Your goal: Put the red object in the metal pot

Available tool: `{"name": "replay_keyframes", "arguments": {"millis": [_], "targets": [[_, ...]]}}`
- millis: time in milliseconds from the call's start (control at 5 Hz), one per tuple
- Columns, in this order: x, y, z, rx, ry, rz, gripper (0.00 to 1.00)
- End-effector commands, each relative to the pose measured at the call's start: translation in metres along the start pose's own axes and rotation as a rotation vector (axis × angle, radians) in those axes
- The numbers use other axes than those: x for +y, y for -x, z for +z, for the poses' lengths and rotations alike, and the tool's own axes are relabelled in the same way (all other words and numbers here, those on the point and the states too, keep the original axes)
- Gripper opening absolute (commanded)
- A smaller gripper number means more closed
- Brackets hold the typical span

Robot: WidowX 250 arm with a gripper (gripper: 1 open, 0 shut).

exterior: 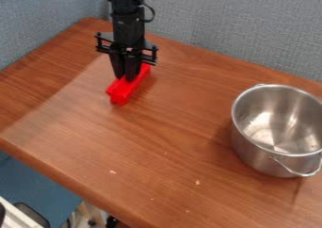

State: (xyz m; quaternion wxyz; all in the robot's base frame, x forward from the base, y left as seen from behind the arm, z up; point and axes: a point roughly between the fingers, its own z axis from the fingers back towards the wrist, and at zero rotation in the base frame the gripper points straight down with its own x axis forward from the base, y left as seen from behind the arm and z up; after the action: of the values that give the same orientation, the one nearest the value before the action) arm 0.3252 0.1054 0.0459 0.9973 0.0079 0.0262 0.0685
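resting on the red object (126, 84) with the gripper (128, 71), fingers shut together on top of the far part of the block, pointing straight down near the back left corner of the table (75, 119). looks like the grab step, with the carry to the pot not yet begun. best to open, get the fingers around the block, hold firm and lift slowly, straight up, high enough to clear the wood before going sideways. best to watch the near end of the block, since a pinch here sits toward one end and the long free end could droop or swing. better to stop and grab again nearer the middle if the block tips. then over toward the metal pot (280, 126), standing near the right edge of the table, well apart from the block, mouth up and nothing seen inside. best to come above the pot's rim, line up the long block with the wide opening, go low, then let go softly, so no bounce off the shiny rim or the small loop handle at the front. lying flat on the wood right now, the red object, right under the fingers and touching them, with the near end poking out toward the front edge.
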Motion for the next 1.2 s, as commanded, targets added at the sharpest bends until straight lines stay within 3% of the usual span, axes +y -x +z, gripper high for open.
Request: {"name": "replay_keyframes", "arguments": {"millis": [0,200,400,600,800,1000], "targets": [[0.0009,-0.0047,0.0131,-0.042,-0.009,0.013,1.00],[-0.0011,-0.0041,0.0150,-0.044,-0.012,0.020,1.00],[-0.0014,-0.0040,0.0141,-0.042,-0.010,0.022,0.00],[-0.0026,-0.0035,0.0144,-0.041,-0.008,0.025,0.00],[-0.0045,-0.0031,0.0154,-0.042,-0.012,0.036,1.00],[-0.0064,-0.0027,0.0166,-0.043,-0.015,0.043,1.00]]}}
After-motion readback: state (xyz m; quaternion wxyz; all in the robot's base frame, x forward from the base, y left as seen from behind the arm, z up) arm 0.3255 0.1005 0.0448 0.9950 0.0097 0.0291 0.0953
